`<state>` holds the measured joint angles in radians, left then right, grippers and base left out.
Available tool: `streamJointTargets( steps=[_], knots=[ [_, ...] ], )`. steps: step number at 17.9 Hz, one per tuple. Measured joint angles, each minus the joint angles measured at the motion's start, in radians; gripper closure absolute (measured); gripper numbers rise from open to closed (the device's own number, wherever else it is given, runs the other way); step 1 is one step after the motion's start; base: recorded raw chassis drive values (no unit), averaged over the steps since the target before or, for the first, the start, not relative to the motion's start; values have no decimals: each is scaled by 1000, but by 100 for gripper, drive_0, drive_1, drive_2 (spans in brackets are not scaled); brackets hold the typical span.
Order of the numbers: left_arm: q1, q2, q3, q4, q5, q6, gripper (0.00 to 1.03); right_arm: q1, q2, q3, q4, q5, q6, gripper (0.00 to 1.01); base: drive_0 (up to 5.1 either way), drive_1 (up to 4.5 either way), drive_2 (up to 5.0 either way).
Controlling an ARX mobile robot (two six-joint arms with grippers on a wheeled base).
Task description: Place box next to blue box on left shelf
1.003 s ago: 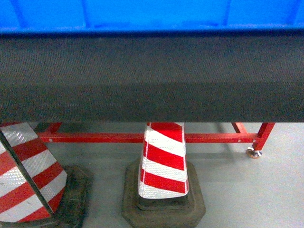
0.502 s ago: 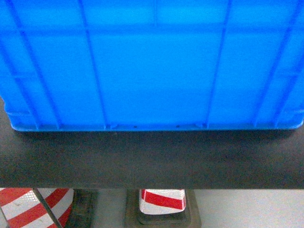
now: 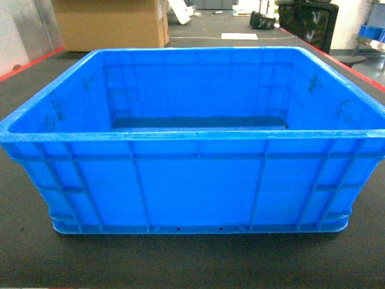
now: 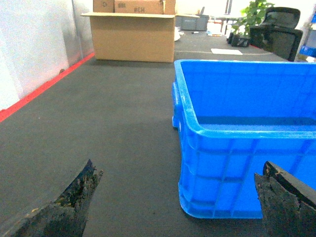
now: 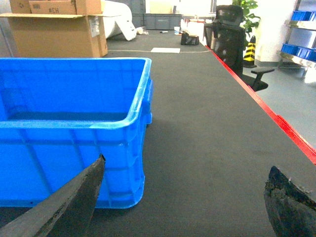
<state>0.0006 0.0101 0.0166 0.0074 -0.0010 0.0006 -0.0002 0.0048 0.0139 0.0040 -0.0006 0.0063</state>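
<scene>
The box point(image 3: 192, 186), a large bright-blue ribbed crate, stands empty on a dark matted table point(image 3: 180, 265), filling most of the head view. In the left wrist view my left gripper point(image 4: 177, 197) is open and low over the mat at the box's point(image 4: 237, 128) near left corner, its right finger point(image 4: 284, 205) in front of the near wall. My right gripper point(image 5: 182, 197) is open at the box's point(image 5: 64, 143) near right corner, with its left finger point(image 5: 74, 205) before the wall. Neither gripper holds anything. The left shelf and the other blue box are out of view.
A brown cardboard box point(image 3: 111, 24) stands behind the crate at the back left. Red table edges run along the left point(image 4: 39, 89) and the right point(image 5: 276, 118). A black chair point(image 5: 229, 29) and a rack with blue bins point(image 5: 301, 17) are beyond the right edge.
The head view has risen from below the table, where striped cones and a red frame showed, past the crate's wall to above its rim. The crate itself has not visibly moved.
</scene>
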Motion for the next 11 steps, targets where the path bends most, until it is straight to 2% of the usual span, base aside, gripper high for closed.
streamJointTargets(
  steps=[11],
  knots=[
    [0, 0, 0, -13, 0, 0, 5, 0, 0, 0, -10, 0, 0, 3, 0, 0, 0]
  ],
)
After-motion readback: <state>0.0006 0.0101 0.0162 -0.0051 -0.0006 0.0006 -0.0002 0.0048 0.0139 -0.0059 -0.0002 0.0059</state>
